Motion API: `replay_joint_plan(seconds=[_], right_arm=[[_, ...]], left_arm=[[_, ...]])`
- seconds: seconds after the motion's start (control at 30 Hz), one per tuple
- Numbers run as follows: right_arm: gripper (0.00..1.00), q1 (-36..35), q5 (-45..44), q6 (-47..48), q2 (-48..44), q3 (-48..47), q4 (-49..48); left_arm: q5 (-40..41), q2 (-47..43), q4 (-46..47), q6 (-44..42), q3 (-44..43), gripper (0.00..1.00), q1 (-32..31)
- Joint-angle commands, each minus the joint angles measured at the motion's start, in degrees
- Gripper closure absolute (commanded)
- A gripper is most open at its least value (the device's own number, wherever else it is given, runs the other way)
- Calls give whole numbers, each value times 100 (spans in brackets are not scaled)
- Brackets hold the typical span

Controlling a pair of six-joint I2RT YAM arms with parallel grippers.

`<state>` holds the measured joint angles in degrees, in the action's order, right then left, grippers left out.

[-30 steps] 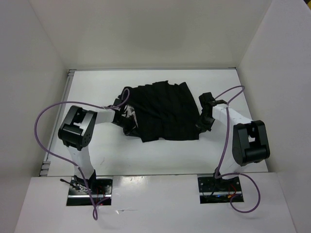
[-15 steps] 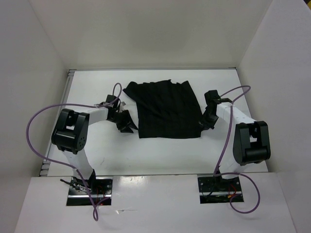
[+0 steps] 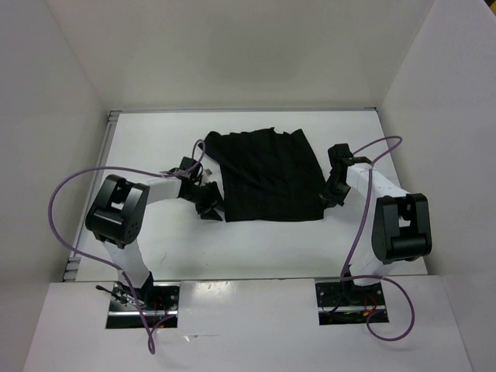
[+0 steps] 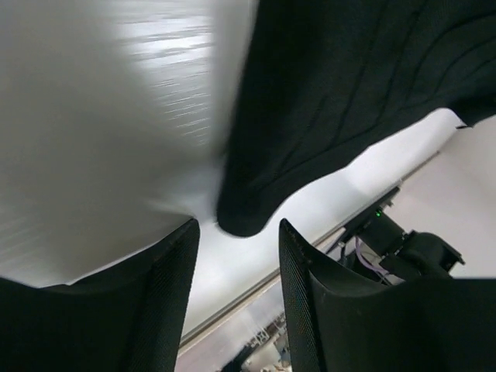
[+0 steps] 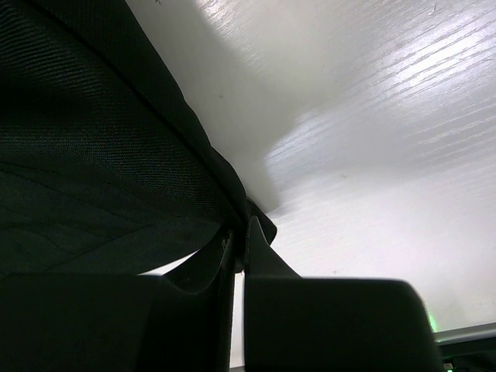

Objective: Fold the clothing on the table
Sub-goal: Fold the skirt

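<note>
left claw [image 4: 236,231] is spread apart, nothing in it, with the near-left corner of the clothing [image 3: 267,174] just past its tips. right claw [image 5: 240,232] is pinched shut on the near-right edge. Clothing lies flat mid table [image 3: 256,244]. I'd slide the left low under that corner before closing, so both lift evenly

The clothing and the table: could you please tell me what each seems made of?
The clothing: soft, matte black fabric, with faint ribbed lines and limp edges. The table: hard white board, perhaps laminate, showing streaky grain and sheen.
</note>
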<state>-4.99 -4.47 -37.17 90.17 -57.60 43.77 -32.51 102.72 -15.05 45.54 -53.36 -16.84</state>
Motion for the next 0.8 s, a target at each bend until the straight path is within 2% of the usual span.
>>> replay_joint_plan(seconds=[0.0, 0.1, 0.23, 0.27, 0.3, 0.4, 0.47, 0.6, 0.7, 0.77], right_arm=[[100, -80, -63, 69, -131, -40, 26], [100, -81, -1, 69, -131, 12, 26], [100, -133, -1, 17, -245, 12, 26], [100, -133, -1, 17, -306, 12, 26], [100, -133, 51, 17, -307, 12, 26], [100, -133, 51, 17, -579, -119, 184], [100, -133, 51, 17, -746, -198, 237], [100, -133, 121, 218, -1255, -725, 457], [100, -133, 192, 438, -1256, -1497, 457], [100, -133, 245, 622, -1108, -2320, 387]], left_arm=[[351, 529, 89, 78, -24, 46, -319], [351, 810, 204, 139, -139, 53, -443], [456, 1338, 309, 87, -262, 82, -496], [509, 1487, 310, 87, -323, 95, -496], [509, 1488, 310, 8, -324, 99, -496], [640, 945, 108, -132, -455, 100, -496], [842, 216, -339, -360, -622, 100, -496], [1036, -708, -1034, -651, -1342, 100, -259], [1036, -894, -1175, -879, -2290, 100, -153], [1036, -579, -1368, -1151, -3448, 100, -100]])
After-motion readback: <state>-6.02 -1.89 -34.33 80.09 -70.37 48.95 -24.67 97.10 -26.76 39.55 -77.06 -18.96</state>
